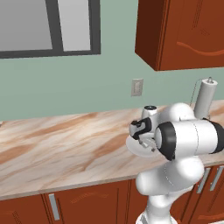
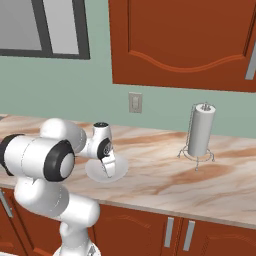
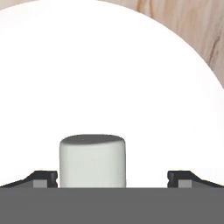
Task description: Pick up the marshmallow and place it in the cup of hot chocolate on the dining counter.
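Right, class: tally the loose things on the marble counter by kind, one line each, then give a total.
Marshmallow: 1
White plate: 1
Paper towel holder with roll: 1
Total: 3

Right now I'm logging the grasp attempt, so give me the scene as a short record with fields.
marshmallow: on its side on the plate, between the fingertips, not gripped
plate: white, round, on the marble counter
gripper: open, low over the plate
fingertips: either side of the marshmallow, apart from it
paper towel holder: upright by the wall
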### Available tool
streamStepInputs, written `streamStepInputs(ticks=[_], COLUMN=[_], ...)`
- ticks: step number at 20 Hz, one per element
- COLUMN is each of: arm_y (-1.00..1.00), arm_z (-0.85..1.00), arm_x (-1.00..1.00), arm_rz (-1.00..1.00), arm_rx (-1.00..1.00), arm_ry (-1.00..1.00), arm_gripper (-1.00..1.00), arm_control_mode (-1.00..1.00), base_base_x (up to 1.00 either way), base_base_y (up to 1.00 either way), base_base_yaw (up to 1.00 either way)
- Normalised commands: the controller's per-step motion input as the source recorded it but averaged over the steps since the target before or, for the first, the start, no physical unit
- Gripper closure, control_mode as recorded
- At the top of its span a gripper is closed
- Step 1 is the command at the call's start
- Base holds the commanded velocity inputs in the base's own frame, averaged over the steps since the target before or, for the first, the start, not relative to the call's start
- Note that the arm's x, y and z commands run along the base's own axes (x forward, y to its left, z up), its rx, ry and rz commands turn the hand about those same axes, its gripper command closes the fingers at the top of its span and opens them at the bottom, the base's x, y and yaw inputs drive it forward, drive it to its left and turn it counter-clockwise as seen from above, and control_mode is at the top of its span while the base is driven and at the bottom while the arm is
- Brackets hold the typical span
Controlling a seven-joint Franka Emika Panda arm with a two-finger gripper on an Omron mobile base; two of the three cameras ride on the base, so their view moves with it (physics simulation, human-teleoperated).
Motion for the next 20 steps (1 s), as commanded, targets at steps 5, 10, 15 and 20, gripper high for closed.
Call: streamStepInputs(ticks=[5,10,15,20], arm_y=[-0.05,-0.01,-0.03,-0.01], arm_z=[-0.23,-0.37,-0.1,0.0], arm_x=[0.15,0.02,0.0,-0.07], arm_rz=[0.0,0.0,0.0,0.03], arm_rx=[0.04,0.01,0.01,0.02], arm_ry=[-0.03,-0.03,0.0,-0.07], arm_gripper=[-1.0,1.0,1.0,1.0], arm_control_mode=[-1.0,-1.0,-1.0,-1.0], base_base_x=[0.0,0.0,0.0,0.0], base_base_y=[0.0,0.0,0.0,0.0], base_base_yaw=[0.0,0.0,0.0,0.0])
